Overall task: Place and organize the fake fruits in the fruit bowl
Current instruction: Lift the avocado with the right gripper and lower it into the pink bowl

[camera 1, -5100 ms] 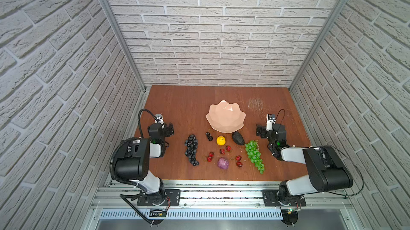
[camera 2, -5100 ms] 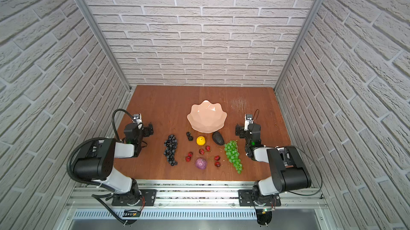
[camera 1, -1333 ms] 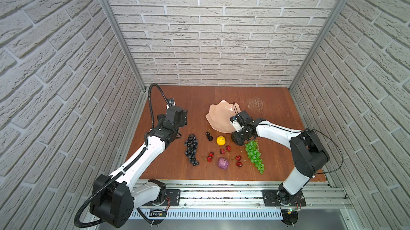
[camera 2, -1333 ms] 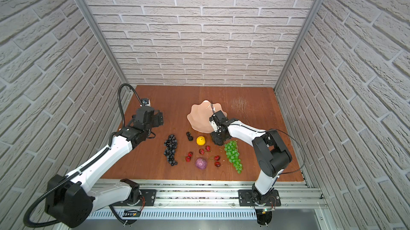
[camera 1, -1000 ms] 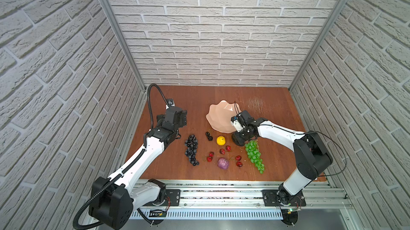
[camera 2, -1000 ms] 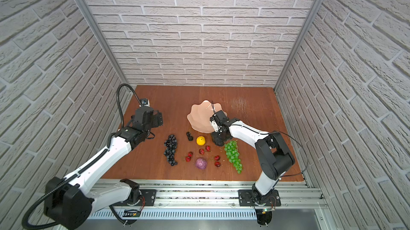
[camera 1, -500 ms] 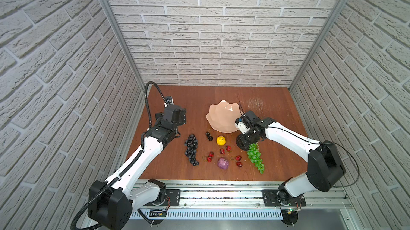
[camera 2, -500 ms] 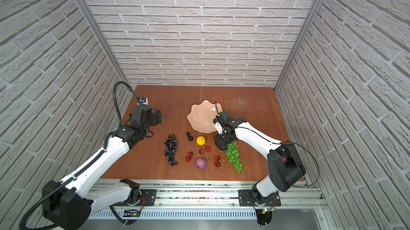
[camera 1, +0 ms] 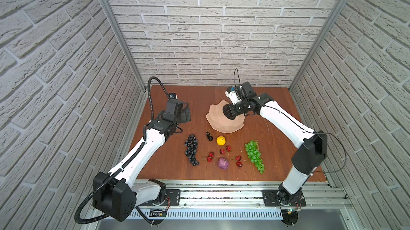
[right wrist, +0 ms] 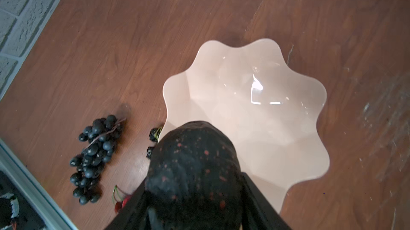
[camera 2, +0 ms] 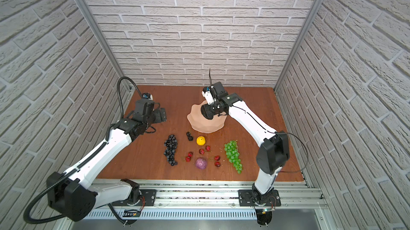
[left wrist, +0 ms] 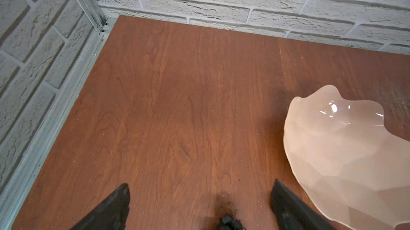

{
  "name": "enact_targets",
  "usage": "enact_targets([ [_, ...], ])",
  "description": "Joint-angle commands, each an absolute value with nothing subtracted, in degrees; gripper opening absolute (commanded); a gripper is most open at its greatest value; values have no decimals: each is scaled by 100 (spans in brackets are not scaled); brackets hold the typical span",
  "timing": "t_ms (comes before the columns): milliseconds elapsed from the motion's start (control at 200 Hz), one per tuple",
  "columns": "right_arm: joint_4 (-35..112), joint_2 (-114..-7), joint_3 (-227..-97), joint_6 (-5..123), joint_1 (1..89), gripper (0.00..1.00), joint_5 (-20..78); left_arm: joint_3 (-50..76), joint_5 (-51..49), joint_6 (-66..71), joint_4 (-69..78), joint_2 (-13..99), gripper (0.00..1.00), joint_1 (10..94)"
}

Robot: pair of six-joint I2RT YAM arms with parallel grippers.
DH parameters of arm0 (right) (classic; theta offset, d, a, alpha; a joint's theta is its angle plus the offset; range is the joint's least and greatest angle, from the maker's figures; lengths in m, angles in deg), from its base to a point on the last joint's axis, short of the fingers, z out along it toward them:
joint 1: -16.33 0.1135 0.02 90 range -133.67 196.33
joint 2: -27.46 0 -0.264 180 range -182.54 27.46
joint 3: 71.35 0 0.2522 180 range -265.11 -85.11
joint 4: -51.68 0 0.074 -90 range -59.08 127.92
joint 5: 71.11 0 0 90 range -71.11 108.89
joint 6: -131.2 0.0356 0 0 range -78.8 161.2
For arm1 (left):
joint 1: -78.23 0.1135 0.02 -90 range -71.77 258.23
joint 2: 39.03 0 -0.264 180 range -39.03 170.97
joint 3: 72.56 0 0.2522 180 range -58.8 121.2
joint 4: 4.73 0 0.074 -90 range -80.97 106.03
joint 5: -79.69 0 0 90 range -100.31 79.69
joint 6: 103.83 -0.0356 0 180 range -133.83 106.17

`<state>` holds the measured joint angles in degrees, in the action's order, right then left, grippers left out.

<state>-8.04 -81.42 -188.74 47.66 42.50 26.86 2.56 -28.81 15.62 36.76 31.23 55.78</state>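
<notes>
Avocado (right wrist: 193, 155) up off table (left wrist: 188, 107) now, clamped in right gripper (right wrist: 195, 195), hanging over pink bowl (right wrist: 255, 111). Left gripper (left wrist: 199, 184) jaws wide apart, empty, hovering left of bowl.

rough white-painted brick walls (camera 1: 221, 29) fill the top and both sides of the frame. slim aluminium corner posts (camera 1: 115, 31) slant down to a reddish-brown wood-grain surface (camera 1: 195, 98) at centre. a slotted metal rail (camera 1: 221, 192) crosses the bottom. the light is bright and even.
</notes>
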Motion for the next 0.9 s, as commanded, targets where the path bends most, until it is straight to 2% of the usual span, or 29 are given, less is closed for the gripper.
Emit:
enact_targets([
  [0,-865,-8819,-19450,4636,4184,36,2796,299,-2682,1744,3957,3074,98,5605],
  [140,-1008,-9407,-19835,4477,4092,36,2611,98,-2595,1793,3907,2850,98,5608],
  [685,-531,-10085,-19752,3891,3740,37,2038,215,-2345,1737,4257,3114,98,5595],
  [895,-403,-10287,-19862,3942,3708,38,2179,353,-2047,1728,4316,3270,98,5591],
])
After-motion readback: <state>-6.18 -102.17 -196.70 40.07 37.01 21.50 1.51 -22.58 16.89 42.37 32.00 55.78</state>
